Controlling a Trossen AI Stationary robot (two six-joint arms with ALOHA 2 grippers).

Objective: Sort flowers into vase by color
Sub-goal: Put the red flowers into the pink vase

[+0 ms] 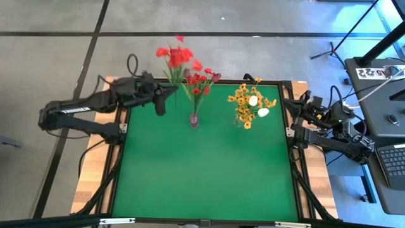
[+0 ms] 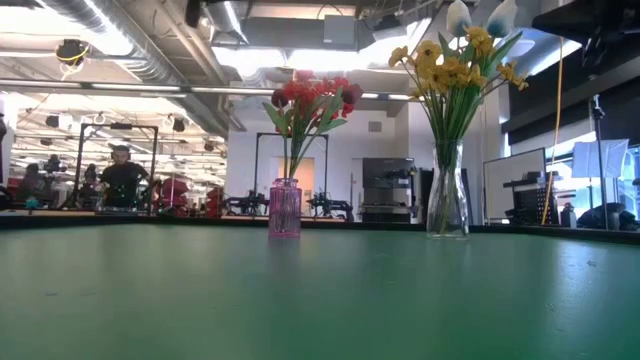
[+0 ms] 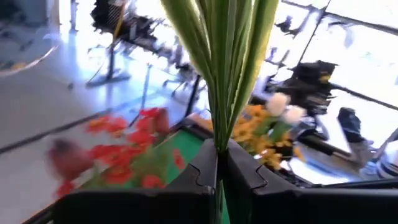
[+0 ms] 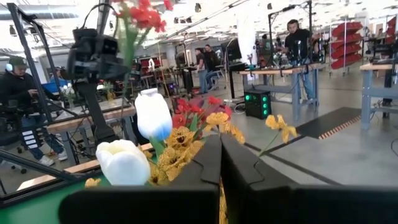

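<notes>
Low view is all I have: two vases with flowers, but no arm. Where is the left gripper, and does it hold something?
Observer: The left gripper is shut on the green stems of a red flower spray, above the far left corner of the table.
Operator: Is it close to the pink vase?
Observer: Seen from above, it is to the left of the pink vase and apart from it. The blooms of the held spray reach beyond the table's far edge.
Operator: And the right gripper?
Observer: The right gripper is shut and empty. It waits at the table's right edge, beside the yellow flowers.
</notes>
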